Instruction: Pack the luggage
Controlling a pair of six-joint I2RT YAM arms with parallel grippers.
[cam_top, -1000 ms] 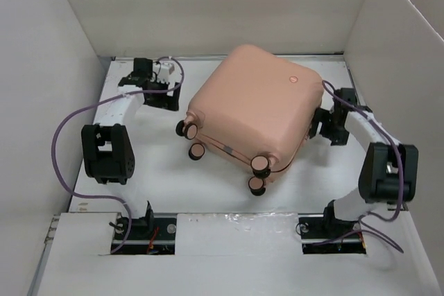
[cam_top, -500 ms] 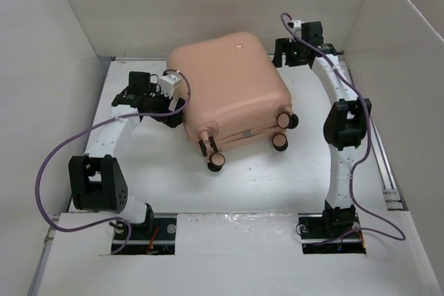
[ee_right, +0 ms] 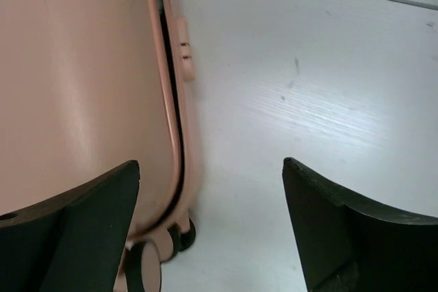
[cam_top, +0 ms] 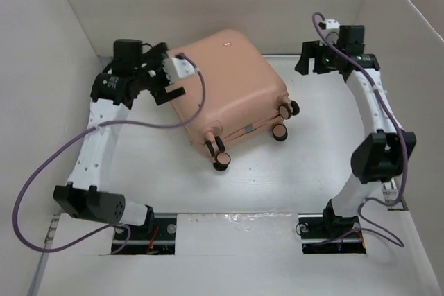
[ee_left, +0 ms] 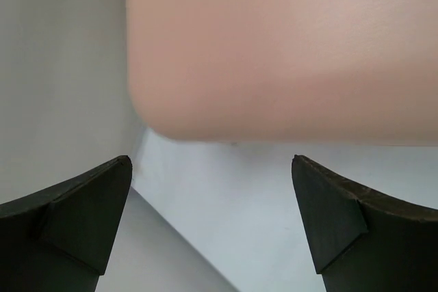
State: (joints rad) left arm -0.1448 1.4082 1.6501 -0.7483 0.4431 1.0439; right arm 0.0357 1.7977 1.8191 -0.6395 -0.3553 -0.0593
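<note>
While the luggage (cam_top: 225, 88) lies shut, salmon-pink, wheels nearward | left gripper (ee_left: 211, 162) gapes at its far-left corner | right gripper (ee_right: 211, 162) gapes near its seam edge

Luggage (cam_top: 229, 84) far-centre on the table (cam_top: 277, 178); left hand (ee_left: 211, 162) beside its left side, right hand (ee_right: 209, 163) off its right.

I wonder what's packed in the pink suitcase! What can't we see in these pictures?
- Inside of the luggage: every view, its shut shell hides it.
- Most of the luggage: left wrist view, only a blurred corner, cut off by the top edge.
- Wheels: right wrist view, partly behind a finger of the right gripper and the bottom edge.
</note>
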